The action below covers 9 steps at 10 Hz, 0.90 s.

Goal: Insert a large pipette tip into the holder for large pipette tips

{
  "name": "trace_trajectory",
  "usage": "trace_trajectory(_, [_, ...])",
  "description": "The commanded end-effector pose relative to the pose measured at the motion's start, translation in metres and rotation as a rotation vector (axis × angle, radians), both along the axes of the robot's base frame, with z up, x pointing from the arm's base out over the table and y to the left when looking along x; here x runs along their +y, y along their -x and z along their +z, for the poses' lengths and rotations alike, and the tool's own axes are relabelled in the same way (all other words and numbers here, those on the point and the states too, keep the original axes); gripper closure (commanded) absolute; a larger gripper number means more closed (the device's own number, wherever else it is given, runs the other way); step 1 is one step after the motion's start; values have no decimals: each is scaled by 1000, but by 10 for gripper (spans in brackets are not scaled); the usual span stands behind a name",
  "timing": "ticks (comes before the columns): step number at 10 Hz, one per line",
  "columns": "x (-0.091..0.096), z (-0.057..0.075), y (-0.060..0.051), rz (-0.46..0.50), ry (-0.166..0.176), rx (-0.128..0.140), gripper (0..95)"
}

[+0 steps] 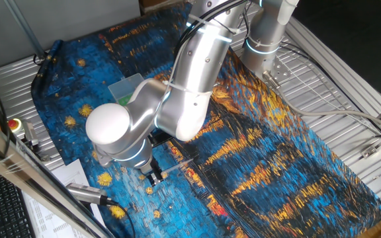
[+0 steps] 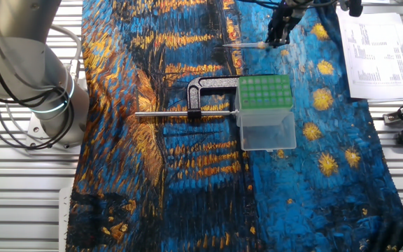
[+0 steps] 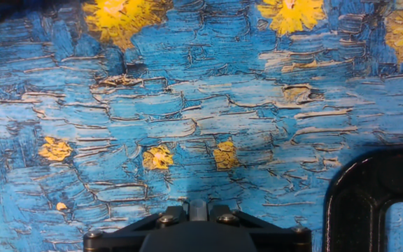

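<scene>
My gripper (image 2: 280,35) is shut on the large pipette tip (image 2: 242,46), a thin pale cone that sticks out sideways to the left, just above the painted cloth. In the one fixed view the gripper (image 1: 154,176) is at the front left, with the tip (image 1: 177,166) pointing right. In the hand view the tip's wide end (image 3: 198,208) sits between the closed jaws. The holder (image 2: 264,91), a clear box with a green holed top, stands well below the gripper in the other fixed view. My arm partly hides the holder (image 1: 126,91) in the one fixed view.
A black C-clamp (image 2: 203,93) with a long metal rod (image 2: 166,113) lies against the holder's left side; it also shows in the hand view (image 3: 369,199). A clear lid (image 2: 268,131) lies next to the holder. Papers (image 2: 373,49) and tools lie off the cloth.
</scene>
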<state>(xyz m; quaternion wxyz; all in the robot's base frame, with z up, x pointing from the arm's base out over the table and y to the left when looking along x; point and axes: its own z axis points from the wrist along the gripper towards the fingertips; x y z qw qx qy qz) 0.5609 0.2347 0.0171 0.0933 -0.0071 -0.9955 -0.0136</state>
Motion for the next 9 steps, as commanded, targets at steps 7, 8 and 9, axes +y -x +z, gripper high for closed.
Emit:
trace_trajectory(7, [-10,125,-9,266,-43,-37,950])
trace_trajectory(8, [-12,139,-16,320,-52,-40,950])
trace_trajectory(9, [-12,149,-20,370,-59,-44,950])
